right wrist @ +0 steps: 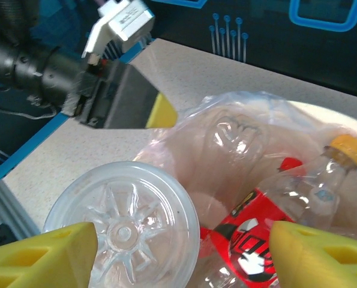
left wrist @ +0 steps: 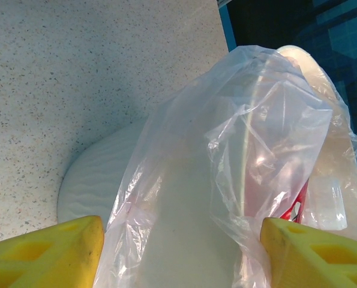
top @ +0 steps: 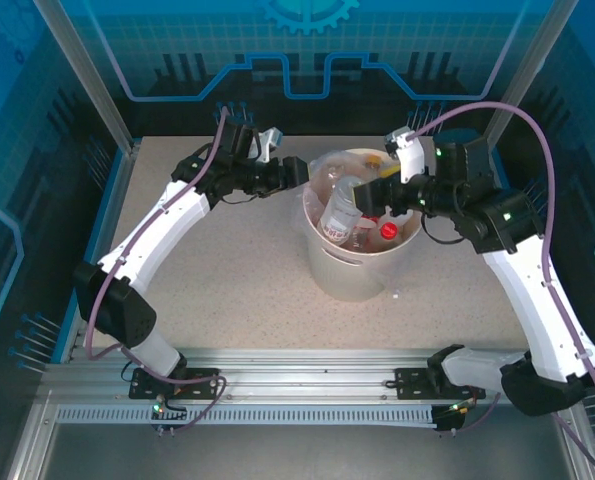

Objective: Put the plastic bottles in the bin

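Observation:
The cream bin point(top: 352, 272) stands mid-table with a clear bag liner point(left wrist: 256, 120) draped over its rim. Several plastic bottles lie inside it. A clear one point(top: 340, 208) stands base-up point(right wrist: 124, 231). Beside it is a red-labelled one point(right wrist: 250, 234) with a yellow cap point(right wrist: 346, 150). A red cap point(top: 388, 231) shows near the right wall. My left gripper point(top: 295, 172) is open at the bin's left rim, its yellow fingertips point(left wrist: 52, 252) wide apart with the liner and bin wall point(left wrist: 106, 174) beyond them. My right gripper point(top: 392, 190) hangs open over the bin, its jaws point(right wrist: 181, 252) straddling the clear bottle's base without closing on it.
Speckled tabletop point(top: 227, 290) surrounds the bin. Blue panels point(top: 307, 60) wall the back and sides. The arm bases sit on a metal rail point(top: 307, 385) at the near edge. The left gripper's black finger point(right wrist: 127, 99) reaches toward the bin rim.

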